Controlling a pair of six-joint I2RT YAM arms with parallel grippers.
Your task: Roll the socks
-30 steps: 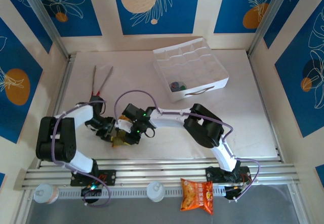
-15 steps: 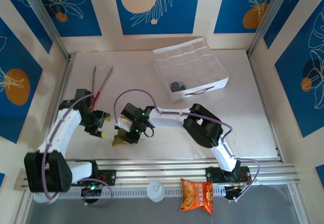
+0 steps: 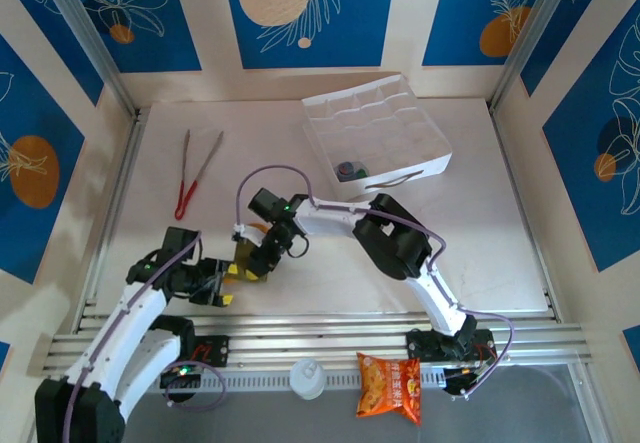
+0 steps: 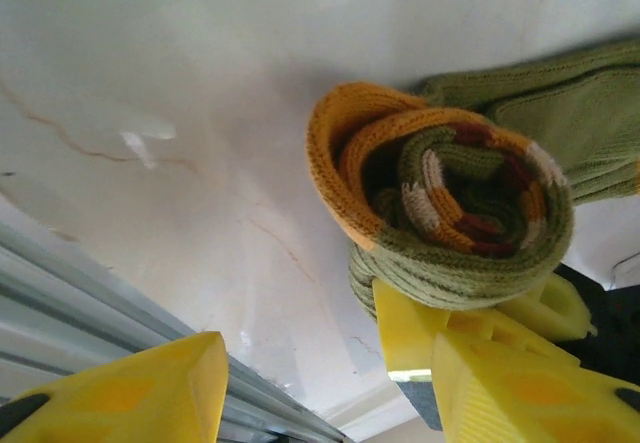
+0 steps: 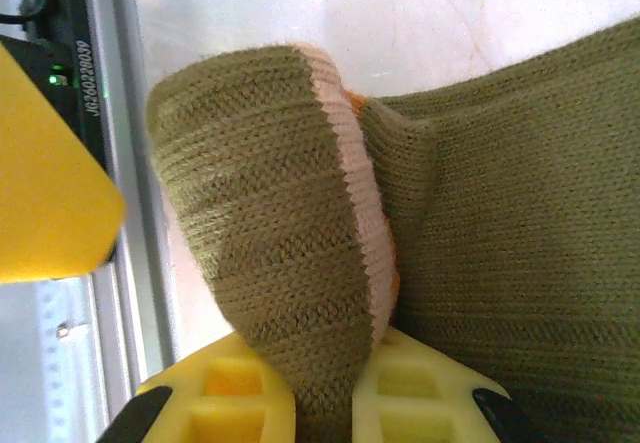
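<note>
An olive-green sock with orange and cream stripes (image 4: 455,198) is coiled into a roll on the white table (image 3: 480,223), left of centre near the front. My right gripper (image 5: 322,395) is shut on a fold of its olive fabric (image 5: 270,253). From above, that right gripper (image 3: 252,268) points down-left at the sock (image 3: 242,255). My left gripper (image 3: 224,288) hangs low, just left and near of the roll. Its yellow fingers (image 4: 130,393) stand open with only table between them. A small dark bundle with green (image 3: 350,171) lies in the organizer box.
A white divided organizer box (image 3: 390,113) stands at the back right. Red tongs (image 3: 195,168) lie at the back left. The aluminium rail (image 3: 330,328) runs along the front edge, close under the left gripper. An orange snack packet (image 3: 390,385) lies beyond the rail.
My left arm drew away from the sock to the back left, then swung to the near left of it, jaws open. My right gripper kept its hold and shifted slightly.
</note>
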